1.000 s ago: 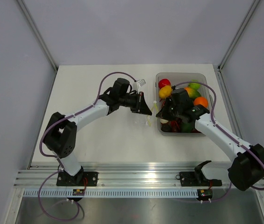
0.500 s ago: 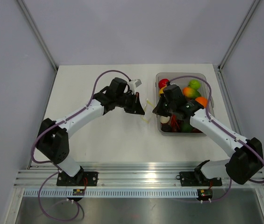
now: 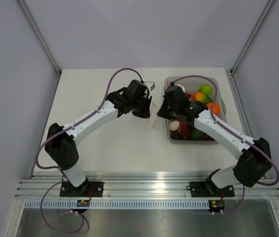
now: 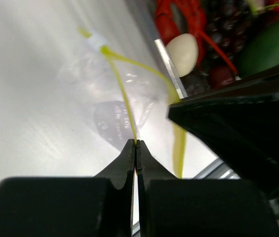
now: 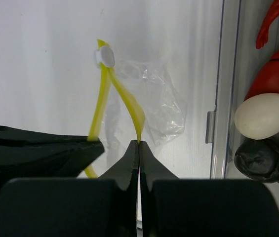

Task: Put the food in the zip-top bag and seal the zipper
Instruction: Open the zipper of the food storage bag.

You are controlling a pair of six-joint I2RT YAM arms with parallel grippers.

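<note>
The task looks to be at its opening step. The zip-top bag (image 5: 151,106) sits just outside the bin's (image 3: 219,84) left wall and, as far as its clear film shows, holds nothing. All the food (image 3: 201,96) lies inside the bin. So loading and sealing are both left to do.

The left pincer (image 4: 135,143) is pressed together on one lip of the zipper (image 5: 129,106). The right pincer (image 5: 139,143), on the side nearer the bin, is pinched tight on the other lip. The two yellow strips spread apart from a small white tab (image 5: 104,57) at the far end, so the mouth is held open in a narrow V.

The bag is thin, crinkled, glossy film with faint print on it, limp and shapeless below the stiffer yellow strips. It may be resting on the bench (image 3: 80,89) or hanging just above it; the wrist views do not settle that.

Inside the bin, close to its left wall, lies a smooth, matte, cream egg (image 5: 263,116). Beside the egg is a glossy red claw-shaped piece (image 5: 277,69). The bin itself is rigid, clear, straight-walled plastic.
</note>
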